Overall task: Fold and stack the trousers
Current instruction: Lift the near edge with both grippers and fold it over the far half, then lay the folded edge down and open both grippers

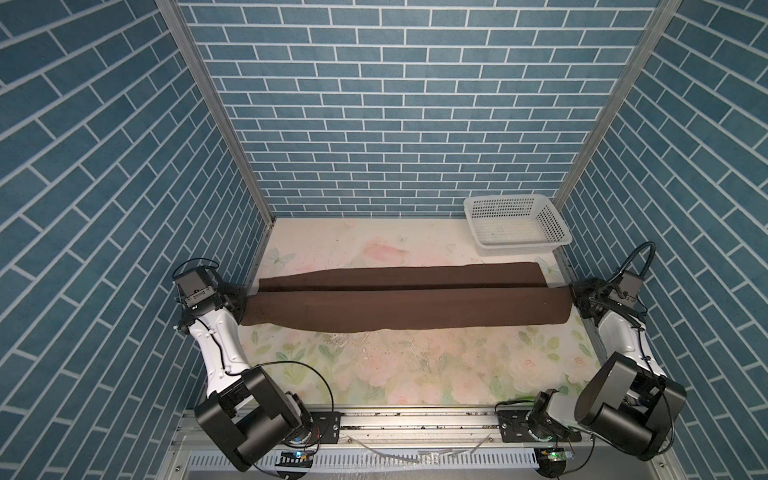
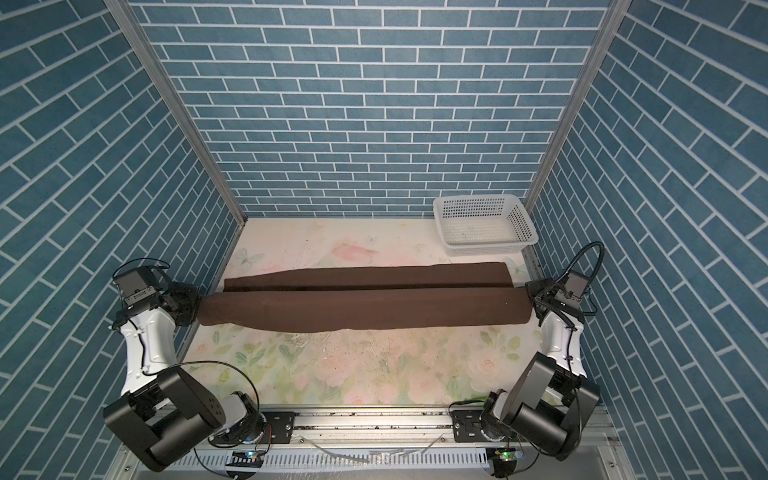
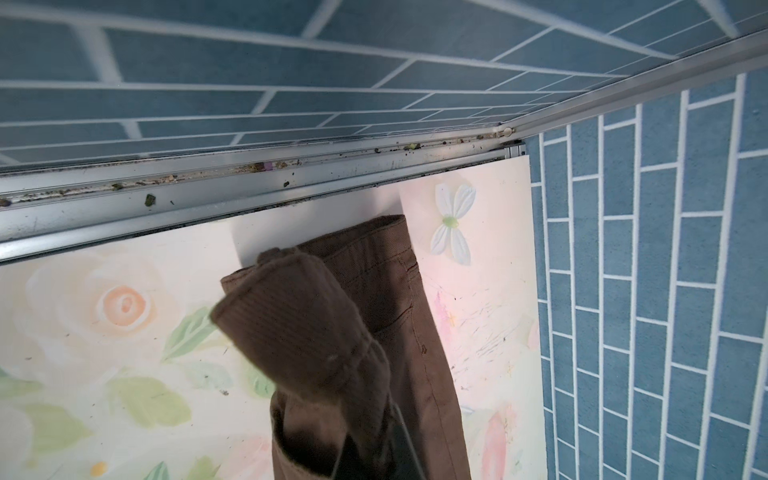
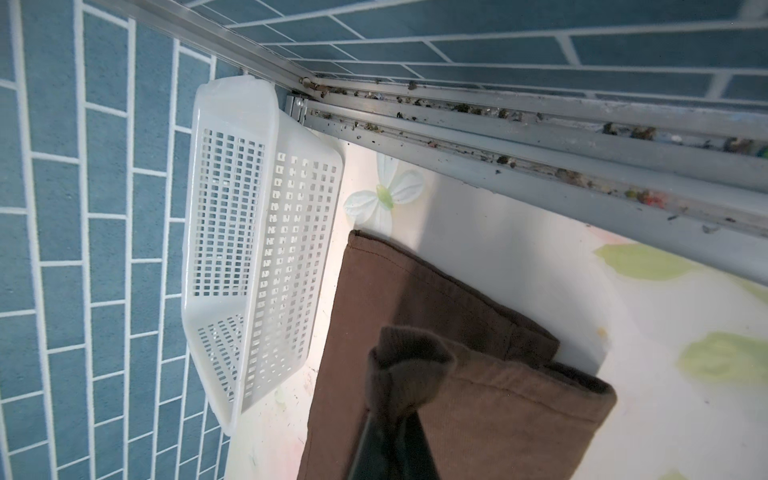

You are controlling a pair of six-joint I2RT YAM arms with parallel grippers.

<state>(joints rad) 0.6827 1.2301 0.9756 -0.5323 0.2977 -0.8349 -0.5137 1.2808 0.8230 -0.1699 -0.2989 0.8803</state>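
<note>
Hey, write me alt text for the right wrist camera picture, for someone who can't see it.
The right gripper pinches a bunched end of dark brown trousers, with another layer lying flat on a floral table. A white perforated basket stands beside them, against a blue brick-patterned wall.

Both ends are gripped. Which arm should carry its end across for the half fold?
Probably left: the left hand grips the trousers far from the basket, while the right hand holds the end beside it.
</note>
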